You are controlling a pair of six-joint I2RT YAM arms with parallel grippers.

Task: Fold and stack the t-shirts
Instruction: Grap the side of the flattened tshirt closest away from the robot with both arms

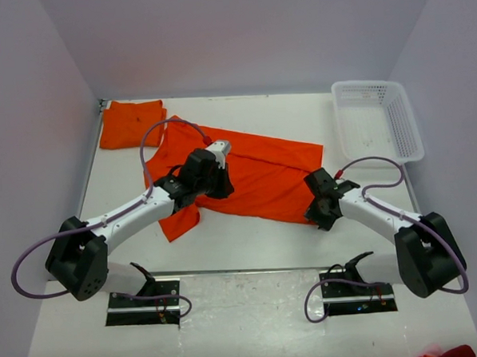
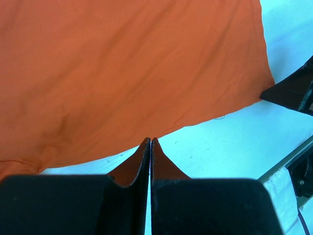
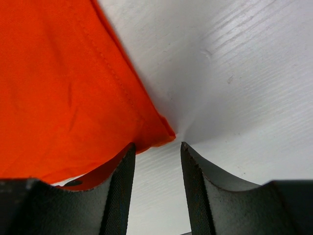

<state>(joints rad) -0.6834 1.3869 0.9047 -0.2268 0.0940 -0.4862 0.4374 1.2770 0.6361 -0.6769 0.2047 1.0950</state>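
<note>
Showing t-shirt [image 1: 262, 177] lying lengthwise far-left to near-right; pressing left gripper [image 2: 149, 141] fingers together at its edge; holding right gripper [image 3: 156, 144] narrowly parted at its corner.

Top: white counter [image 1: 250, 242], the one I am bolted to; the same counter [image 2: 230, 142] shows pale beneath my left wrist; under my right wrist the counter [image 3: 234, 63] bears faint scratches and streaks
Container: white plastic lattice basket [image 1: 377, 123]; upright in the far right corner of the counter; its long side lies along the right edge
Trim: thin grey metal strip [image 1: 90, 166] along the left edge
Surround: pale lavender walls [image 1: 231, 35] rise behind the far edge and at both side edges
Unknown: red thing [image 1: 452, 352] beyond the near right corner; cut off by the picture's edge; I cannot tell what it is
</note>
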